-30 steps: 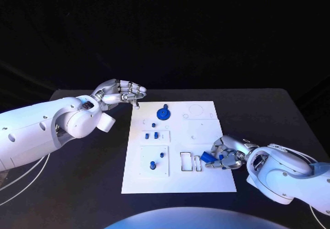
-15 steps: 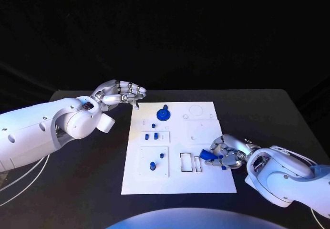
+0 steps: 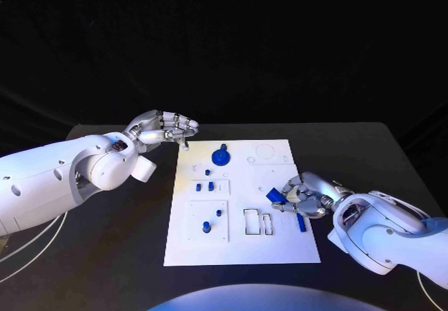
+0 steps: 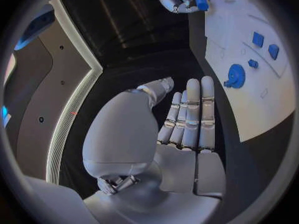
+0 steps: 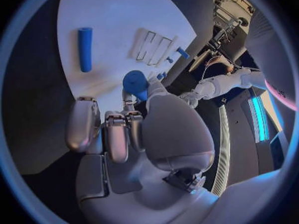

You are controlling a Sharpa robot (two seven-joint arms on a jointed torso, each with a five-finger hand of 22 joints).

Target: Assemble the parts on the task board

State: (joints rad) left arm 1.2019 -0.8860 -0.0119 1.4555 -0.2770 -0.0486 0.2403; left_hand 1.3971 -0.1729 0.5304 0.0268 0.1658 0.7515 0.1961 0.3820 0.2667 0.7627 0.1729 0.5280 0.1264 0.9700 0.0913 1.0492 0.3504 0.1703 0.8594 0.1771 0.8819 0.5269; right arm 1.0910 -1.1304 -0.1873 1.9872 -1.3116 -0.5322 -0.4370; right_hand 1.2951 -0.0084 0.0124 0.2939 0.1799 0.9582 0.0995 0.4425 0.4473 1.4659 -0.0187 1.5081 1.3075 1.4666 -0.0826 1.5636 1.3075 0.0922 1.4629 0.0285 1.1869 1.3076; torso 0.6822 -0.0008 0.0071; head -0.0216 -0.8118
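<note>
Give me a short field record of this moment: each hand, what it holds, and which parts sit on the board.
left hand: fingers nearly straight, holding nothing, beside the far left corner of the white task board
right hand: over the board's right side, holds a small blue block
blue bar: lies loose on the board by the right hand
round blue disc: on the board's far half
rectangular slots: outlined cut-outs, nothing in them

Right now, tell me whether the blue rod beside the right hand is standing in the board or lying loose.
Lying loose. The blue rod lies flat on the task board, next to the right hand.
</note>
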